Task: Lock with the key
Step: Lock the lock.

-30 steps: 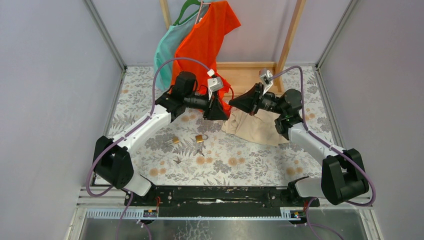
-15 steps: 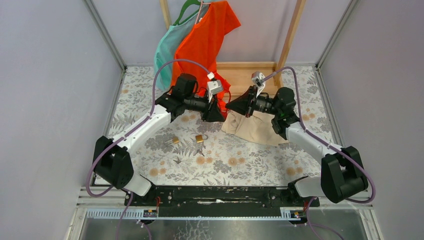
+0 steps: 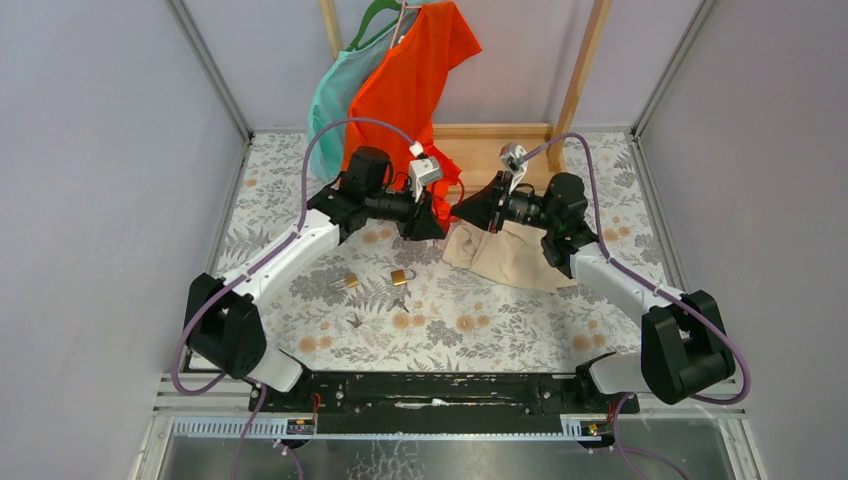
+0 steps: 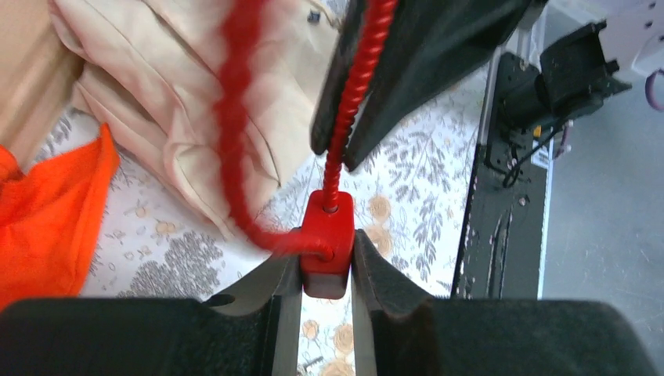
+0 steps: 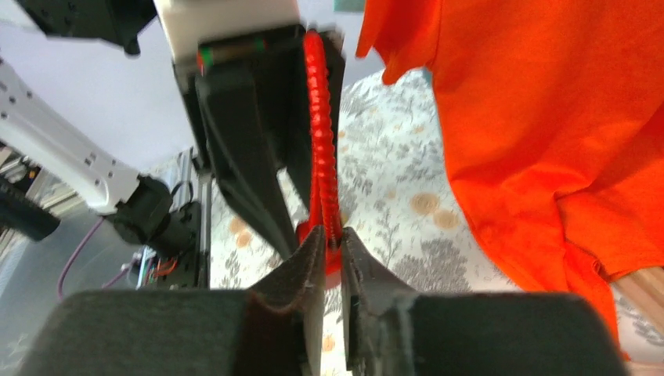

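Observation:
My left gripper (image 4: 326,270) is shut on the red block-shaped body of a cable lock (image 4: 327,243), held above the table. Its red coiled cable (image 4: 350,102) runs up into my right gripper (image 5: 331,243), which is shut on the cable (image 5: 321,157) right beside the lock body. In the top view the two grippers, left (image 3: 437,222) and right (image 3: 460,208), meet tip to tip at mid-table. A brass padlock (image 3: 401,275) lies on the table below them with a small key (image 3: 400,302) by it. A second padlock (image 3: 347,282) lies to its left.
A beige cloth (image 3: 510,255) lies under my right arm. An orange shirt (image 3: 410,80) and a teal garment (image 3: 335,95) hang from a wooden rack (image 3: 580,70) at the back. Another small metal piece (image 3: 355,320) lies on the floral tabletop.
My right gripper has moved only slightly and still meets the left gripper at the red cable lock. The left arm has barely shifted.

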Robot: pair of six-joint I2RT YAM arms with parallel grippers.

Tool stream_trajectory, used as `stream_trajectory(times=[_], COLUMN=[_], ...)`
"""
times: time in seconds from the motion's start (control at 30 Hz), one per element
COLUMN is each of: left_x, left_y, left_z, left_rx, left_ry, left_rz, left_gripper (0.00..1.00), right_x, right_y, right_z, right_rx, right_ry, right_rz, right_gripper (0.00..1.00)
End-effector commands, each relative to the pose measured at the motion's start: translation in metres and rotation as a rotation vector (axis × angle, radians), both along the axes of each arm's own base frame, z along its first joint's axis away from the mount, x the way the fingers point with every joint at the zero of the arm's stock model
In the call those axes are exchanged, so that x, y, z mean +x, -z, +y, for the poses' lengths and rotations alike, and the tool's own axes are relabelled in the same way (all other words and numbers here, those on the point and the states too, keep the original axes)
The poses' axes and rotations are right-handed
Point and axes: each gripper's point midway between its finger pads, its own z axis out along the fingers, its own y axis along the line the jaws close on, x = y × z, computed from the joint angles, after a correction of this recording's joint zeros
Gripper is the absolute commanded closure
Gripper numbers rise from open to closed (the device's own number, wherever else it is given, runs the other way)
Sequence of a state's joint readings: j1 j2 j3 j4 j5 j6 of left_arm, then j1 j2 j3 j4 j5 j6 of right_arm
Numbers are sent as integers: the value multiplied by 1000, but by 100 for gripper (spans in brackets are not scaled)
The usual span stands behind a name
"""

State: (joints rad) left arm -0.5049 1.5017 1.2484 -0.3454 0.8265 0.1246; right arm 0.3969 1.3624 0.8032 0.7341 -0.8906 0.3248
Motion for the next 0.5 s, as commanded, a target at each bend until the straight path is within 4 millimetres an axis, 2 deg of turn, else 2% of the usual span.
stream_trajectory(times=[0.0, 0.1, 0.2, 0.33, 0.47], left_x=[22, 22, 22, 17, 11], left_y=[-75, -70, -66, -67, -68], left_z=[-3, -3, -4, -8, -12], left_rx=[-178, -179, -194, -252, -309], left_ry=[-22, -27, -26, -16, -2], left_rz=[-262, -258, -238, -185, -124], left_gripper=[100, 100, 100, 100, 100], right_x=[-23, -17, -17, -23, -16], right_y=[12, 2, -1, -2, -11], right_z=[4, -5, -12, -14, -18], right_rx=[-43, -36, -32, -21, 6], right_ry=[-94, -70, -59, -79, -47], right_rz=[113, 117, 109, 106, 105], right_gripper=[74, 57, 47, 40, 38])
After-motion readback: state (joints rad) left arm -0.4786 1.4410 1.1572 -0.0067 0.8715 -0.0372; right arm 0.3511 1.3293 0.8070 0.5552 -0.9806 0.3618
